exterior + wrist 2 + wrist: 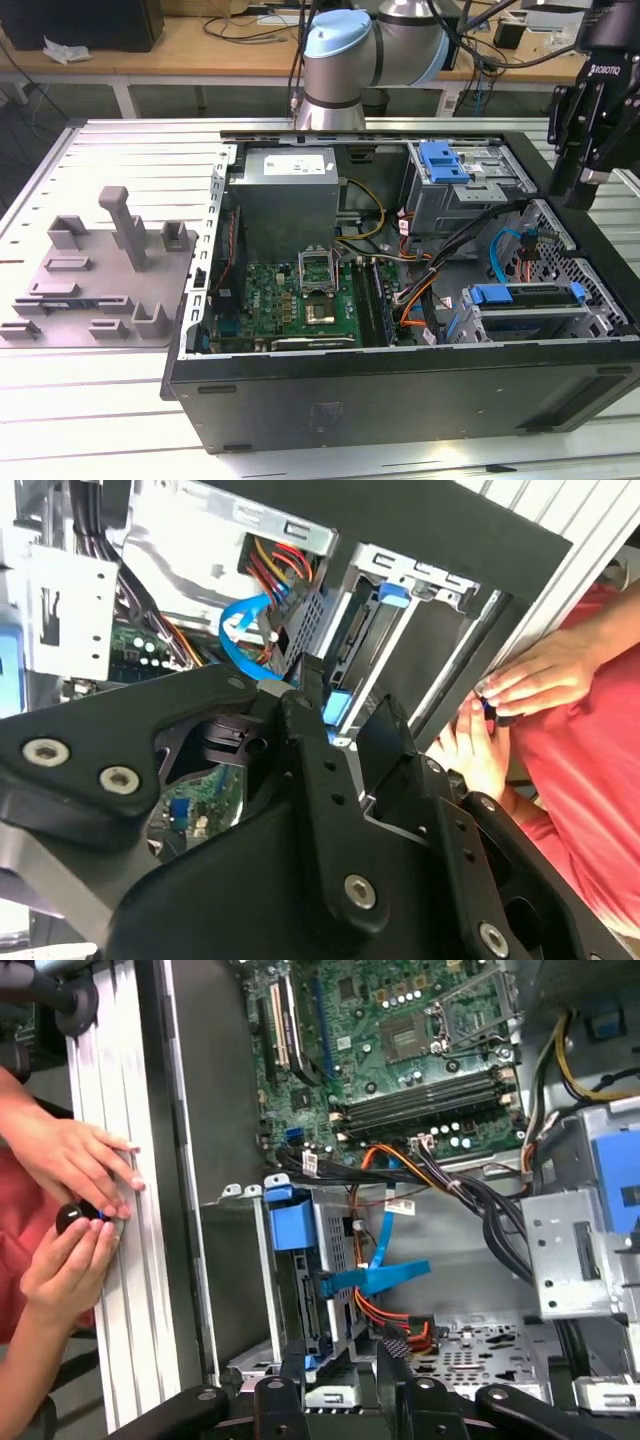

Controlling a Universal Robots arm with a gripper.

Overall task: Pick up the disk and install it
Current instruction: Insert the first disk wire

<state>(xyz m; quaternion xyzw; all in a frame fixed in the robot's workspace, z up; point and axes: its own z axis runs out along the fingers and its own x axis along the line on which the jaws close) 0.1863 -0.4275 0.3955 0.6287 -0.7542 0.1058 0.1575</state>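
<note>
Most of the work looks done: the disk [305,1310] seems seated in its bay [332,1240], though partly hidden; the gripper [345,1375] hangs over it, jaws apart, empty.

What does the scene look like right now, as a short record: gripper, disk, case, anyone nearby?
gripper: open, empty, hovering over the case's drive-bay end
disk: blue-framed, lying in the bay, not held
case: side open, motherboard exposed, resting on the table
person: two hands at the table edge beside the case, holding a small dark object
</note>
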